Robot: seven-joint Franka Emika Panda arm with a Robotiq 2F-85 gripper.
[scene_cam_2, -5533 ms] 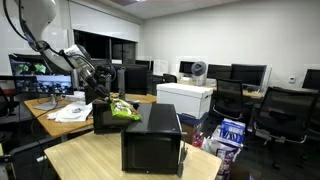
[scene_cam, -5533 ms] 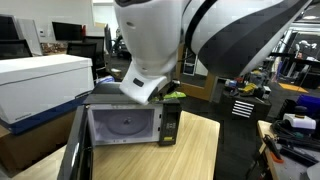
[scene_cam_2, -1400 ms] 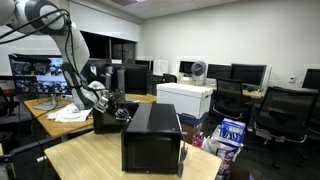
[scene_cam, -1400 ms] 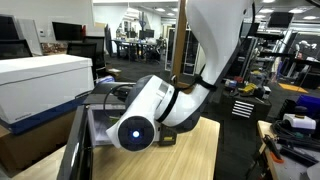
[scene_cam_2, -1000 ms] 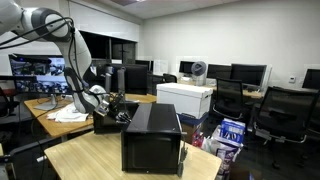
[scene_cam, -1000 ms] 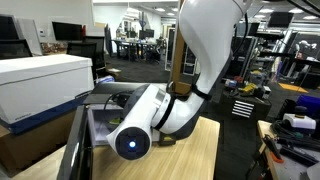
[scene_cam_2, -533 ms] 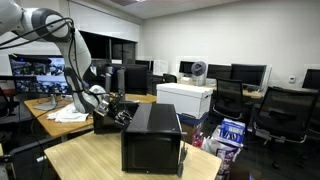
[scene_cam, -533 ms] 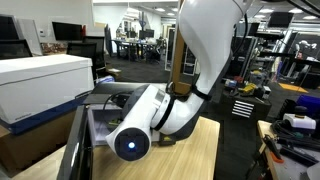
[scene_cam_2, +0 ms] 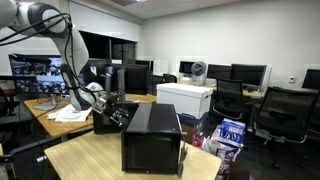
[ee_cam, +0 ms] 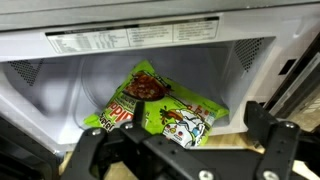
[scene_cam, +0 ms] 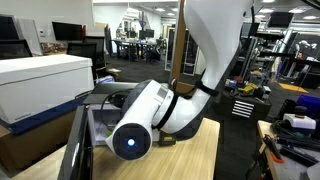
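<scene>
Looks from the wrist into a black microwave oven with a pale inner cavity [ee_cam: 60, 95], door swung open. Inside the microwave, flat on the cavity floor near its middle: a crinkled bright-green foil snack bag with red lettering and cartoon print [ee_cam: 160, 112]. Just outside the microwave's mouth, a black two-fingered robot gripper [ee_cam: 180, 140], fingers spread wide to either side of the bag, clasping nothing.

In an exterior view, a white, thick-jointed robot arm [scene_cam: 165, 105] bent low at the microwave's open front; bag hidden there.

Step in hand, judging by the lie of things: setting the bag down inside the microwave, bag already free. Next move probably calls for a straight pull back out of the microwave's mouth, fingers wide and level so as not to snag the foil or knock the door frame.

Count: one snack bag, one microwave, one gripper with two fingers, one arm, one light wooden table [scene_cam: 195, 150] under the microwave, one white lidded box [scene_cam: 40, 85] near the microwave.
</scene>
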